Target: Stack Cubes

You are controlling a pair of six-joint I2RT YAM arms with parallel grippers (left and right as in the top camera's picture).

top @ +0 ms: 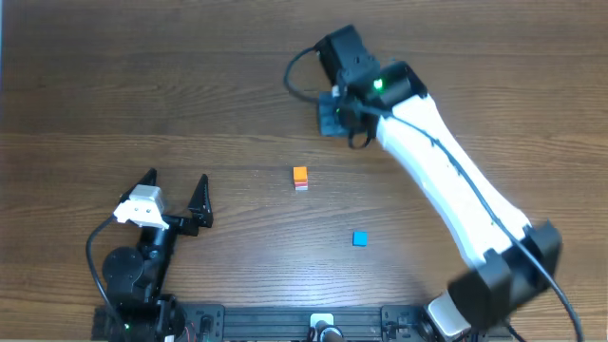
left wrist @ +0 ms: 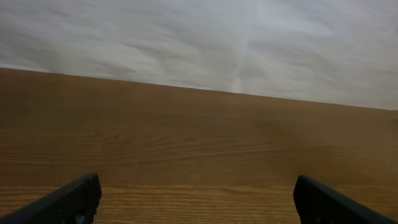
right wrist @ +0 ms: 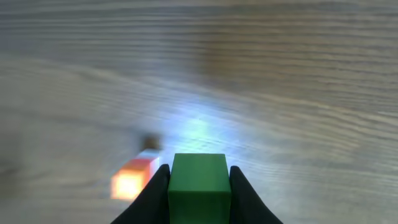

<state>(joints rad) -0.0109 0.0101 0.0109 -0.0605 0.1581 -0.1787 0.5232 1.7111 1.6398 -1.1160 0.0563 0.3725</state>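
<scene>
Stack Cubes, entry at this moment.

- Small green plastic cube (right wrist: 199,185): clamped between the fingers of the right claw (right wrist: 199,173), square to them, faces flush against the pads. It is off the wood-grain worktop (top: 95,76).
- Small orange cube (top: 300,174): near the centre of the worktop, with a pale sliver at its base. Cannot tell whether that is a second cube beneath it. Judged to be the stack target.
- Key relation: in the right wrist view the orange cube (right wrist: 132,182) lies off to one side of the held green cube, close but not beneath it. In the top view the right claw (top: 332,114) shows towards the far edge from the orange cube, part of which is lift offset. Judgement: the claw needs a short lateral correction to centre the green cube over the orange one before lowering.
- Small blue cube (top: 359,238): alone, nearer the arm-side edge, apart from the orange one.
- Right arm: stretched diagonally from the arm-side right corner, wrist pitched down.
- Left claw (top: 177,198): wide, holding nothing, near its base at the left; the right arm is the nearer one.
</scene>
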